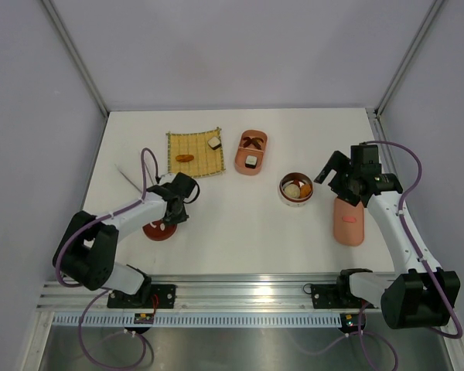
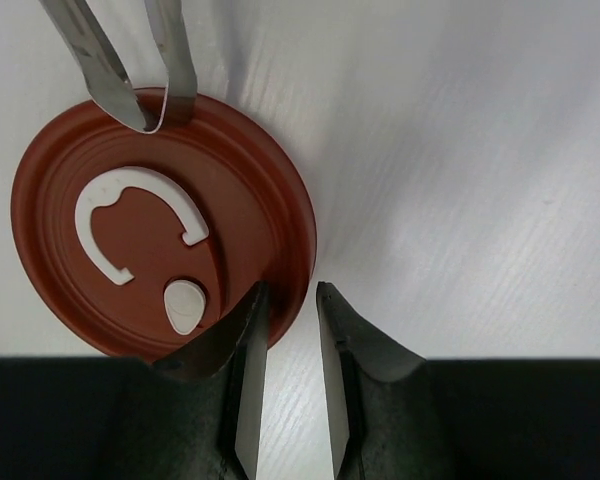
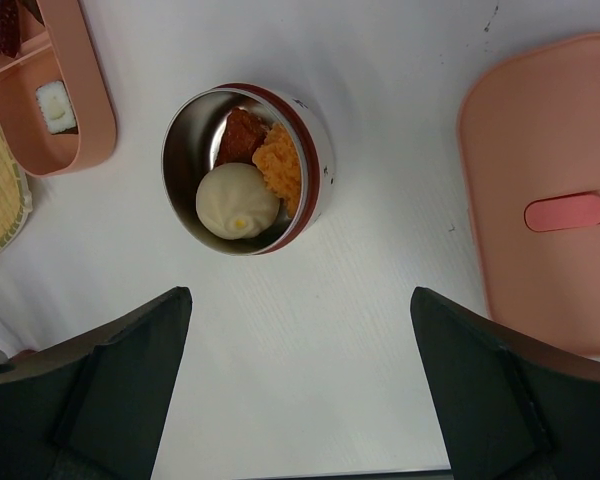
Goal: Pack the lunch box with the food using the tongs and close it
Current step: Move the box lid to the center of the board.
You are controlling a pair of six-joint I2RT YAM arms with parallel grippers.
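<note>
the tongs lie loose on the counter, well left of the lunch box and left of the mat. nothing holds them. their two arms reach over the rim of a red round lid, which looks like an awkward spot to pinch them from.

the left hand hangs low at the near edge of that lid, far left of the lunch box and nearer the arm bases. its jaws are drawn to a narrow slit with the lid's rim showing between them. a slit that slim would suit the thin tongs, but the hand is not on them yet.

two pieces of food sit on the yellow mat just left of the lunch box: a white-and-dark block and an orange lump. a white block already sits in the lunch box's near compartment, with something brown in the far one.

just right of the lunch box and a little nearer, a round metal bowl holds a white lump, an orange piece and a brown one. further right the pink lid lies flat, handle up, probably left off so the box can be filled. the right hand hovers there, jaws spread wide and empty, facing down between the bowl and the pink lid.
</note>
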